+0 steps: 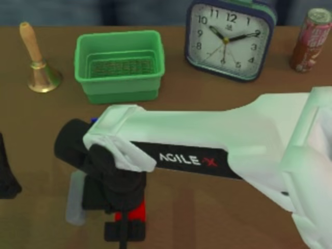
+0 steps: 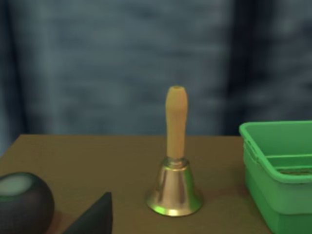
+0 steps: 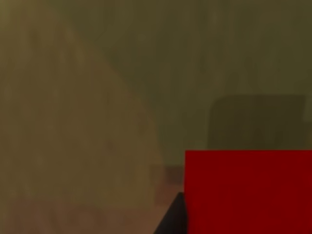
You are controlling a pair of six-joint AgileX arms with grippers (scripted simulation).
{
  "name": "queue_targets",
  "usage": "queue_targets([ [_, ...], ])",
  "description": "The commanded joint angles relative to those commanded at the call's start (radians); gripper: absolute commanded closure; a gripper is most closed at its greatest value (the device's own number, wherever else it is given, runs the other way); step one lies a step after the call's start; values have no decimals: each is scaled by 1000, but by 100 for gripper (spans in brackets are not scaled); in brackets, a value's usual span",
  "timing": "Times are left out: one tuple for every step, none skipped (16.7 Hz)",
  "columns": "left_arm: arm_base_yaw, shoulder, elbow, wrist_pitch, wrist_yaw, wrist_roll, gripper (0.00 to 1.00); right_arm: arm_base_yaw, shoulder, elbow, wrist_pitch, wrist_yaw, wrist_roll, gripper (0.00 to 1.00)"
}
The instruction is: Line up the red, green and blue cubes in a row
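One arm is doing the work while the other sits out at the far left edge of the table [image 1: 41, 171], where only a dark piece of the left gripper [image 1: 6, 179] shows and I cannot tell how its fingers stand; its wrist view catches a dark fingertip low in front of a brass bell [image 2: 174, 187] with a wooden handle. Going rightward, that bell [image 1: 39, 72] stands at the back left, and just beside it is a pale green basket [image 1: 119, 66] with a mesh bottom, well behind the working fingers. A thin sliver of blue cube [image 1: 94, 120] peeks out at the edge of the white forearm, behind the gripper and toward the basket; most of it is hidden. The right arm reaches across from the right side, and the right gripper [image 1: 124, 228] hangs low at the front of the table with the red cube [image 1: 136, 211] right between its dark fingers [image 1: 136, 230]. In the right wrist view the red cube [image 3: 247, 192] fills the near corner with a dark finger [image 3: 171, 219] pressed to its side, so the fingers look clamped on it. Farther right, well behind the fingers, an alarm clock [image 1: 230, 37] lies at the back, and a drinks can [image 1: 310, 40] stands at the back right corner.
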Motion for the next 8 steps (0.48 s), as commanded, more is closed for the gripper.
queue_targets([
  [0, 0, 0, 0, 0, 0, 0, 0, 0, 0, 0, 0, 0, 62],
  [0, 0, 0, 0, 0, 0, 0, 0, 0, 0, 0, 0, 0, 55],
  [0, 0, 0, 0, 0, 0, 0, 0, 0, 0, 0, 0, 0, 47],
  [0, 0, 0, 0, 0, 0, 0, 0, 0, 0, 0, 0, 0, 40],
  [0, 0, 0, 0, 0, 0, 0, 0, 0, 0, 0, 0, 0, 32],
  [0, 0, 0, 0, 0, 0, 0, 0, 0, 0, 0, 0, 0, 25],
  [0, 0, 0, 0, 0, 0, 0, 0, 0, 0, 0, 0, 0, 17],
  [0, 0, 0, 0, 0, 0, 0, 0, 0, 0, 0, 0, 0, 10],
])
